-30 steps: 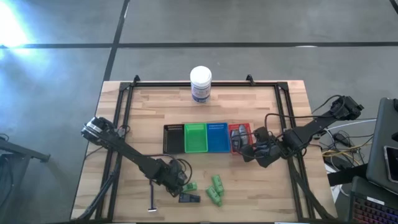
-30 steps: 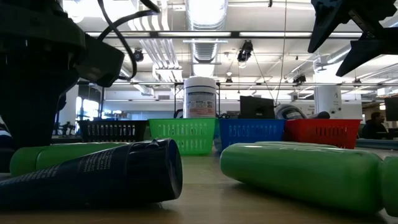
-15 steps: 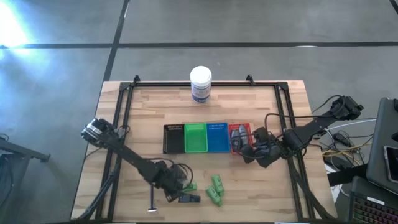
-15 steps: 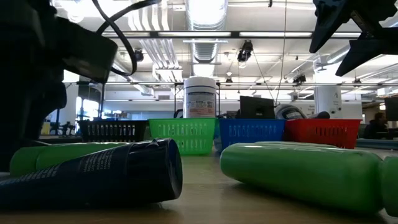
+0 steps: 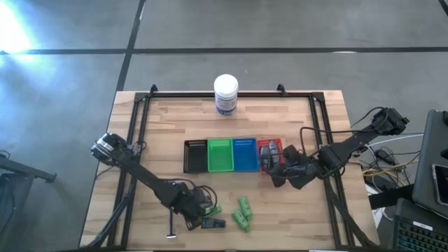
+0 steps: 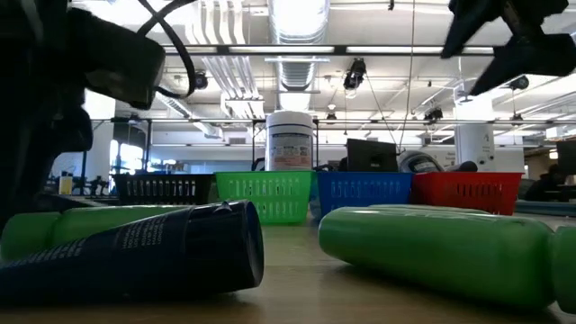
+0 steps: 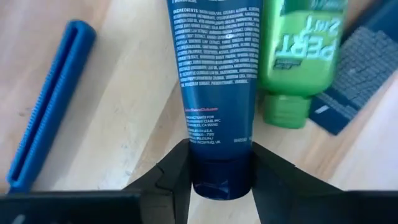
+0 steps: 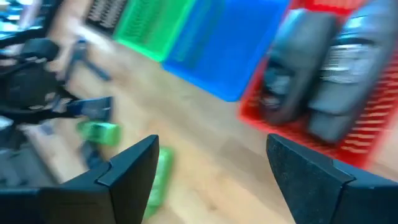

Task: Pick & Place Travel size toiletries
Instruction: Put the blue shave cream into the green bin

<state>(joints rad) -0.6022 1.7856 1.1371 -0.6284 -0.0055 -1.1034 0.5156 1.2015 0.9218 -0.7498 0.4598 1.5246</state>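
Observation:
A dark blue tube (image 7: 217, 74) lies on the table near its front edge. My left gripper (image 7: 221, 186) is shut on the tube's narrow end and shows in the high view (image 5: 194, 208). Beside the tube lie a green tube (image 7: 301, 50), a dark pack (image 7: 357, 68) and a thin blue stick (image 7: 50, 106). More green tubes (image 5: 242, 212) lie to the right. My right gripper (image 5: 274, 172) is open and empty above the table, next to the red tray (image 5: 278, 145), which holds grey tubes (image 8: 323, 81). My left gripper pinches the dark blue tube's narrow end (image 7: 221, 168) between its two fingers, one on each side. The tube runs straight away from the gripper, in line with the fingers. It lies flat on the table.
Black (image 5: 195, 155), green (image 5: 220, 155) and blue (image 5: 244, 154) trays stand in a row left of the red one at mid-table. A large white jar (image 5: 225, 94) stands at the far edge. Bare wood lies between the trays and the front items.
My left gripper has gone a little toward the table's near edge, to the dark blue tube's end; the tube has stayed where it lay. My right gripper has risen slightly and shifted a little toward the left beside the red tray.

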